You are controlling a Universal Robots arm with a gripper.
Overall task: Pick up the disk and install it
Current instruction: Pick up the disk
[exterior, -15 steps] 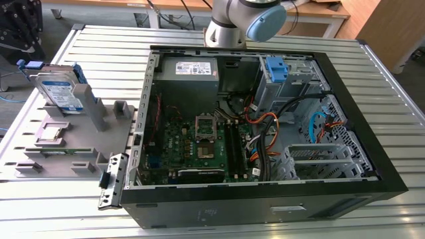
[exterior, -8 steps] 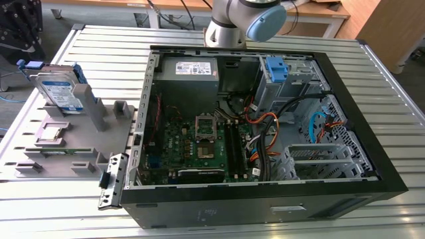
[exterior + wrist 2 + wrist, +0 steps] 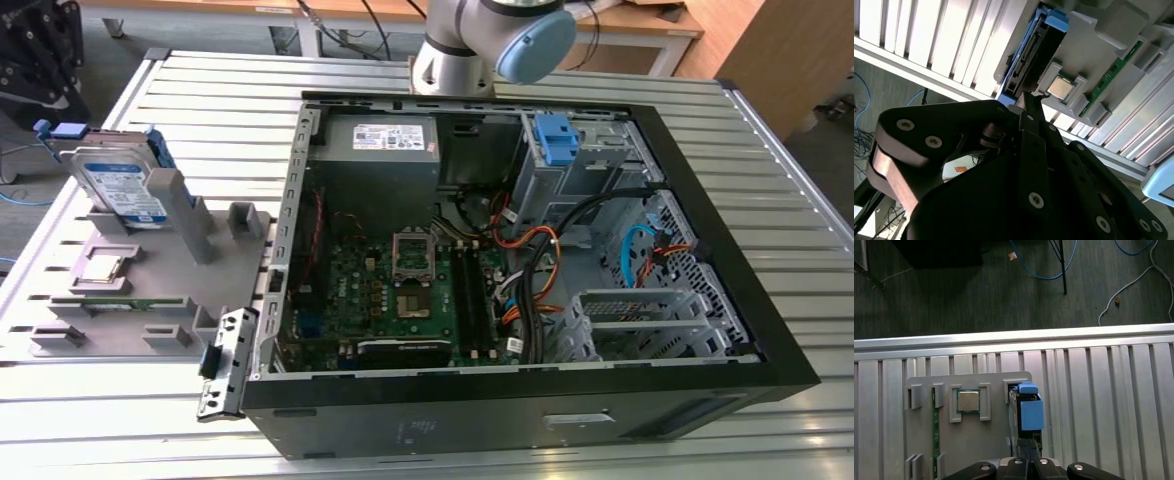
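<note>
1. Much is cut off. In the first wrist view you see just the tips and upper links of the end effector (image 3: 1027,458). In the second wrist view its black linkage covers part of the scene behind it.
2. Both wrist views show the disk (image 3: 1026,412) edge-on, so its label face is hidden there. In the exterior view, a grey post of the fixture plate (image 3: 160,270) hides the disk's lower part.
3. The disk is a flat silver metal slab with blue plastic rails. It stands upright in a slot of the matte grey plate.
4. On the same plate, a square metal-topped processor chip (image 3: 968,401) sits in a pocket. Next to it, a thin green memory stick (image 3: 934,430) stands on edge.
5. The plate rests on a ribbed aluminium tabletop (image 3: 1094,390) beside an open black computer case (image 3: 534,400).
6. The end effector's fingers are drawn together to a narrow point, and you have nothing held between them.
7. The disk lies directly ahead of the fingertips. The chip and memory stick lie off to one side. In the exterior view nothing touches the disk.
</note>
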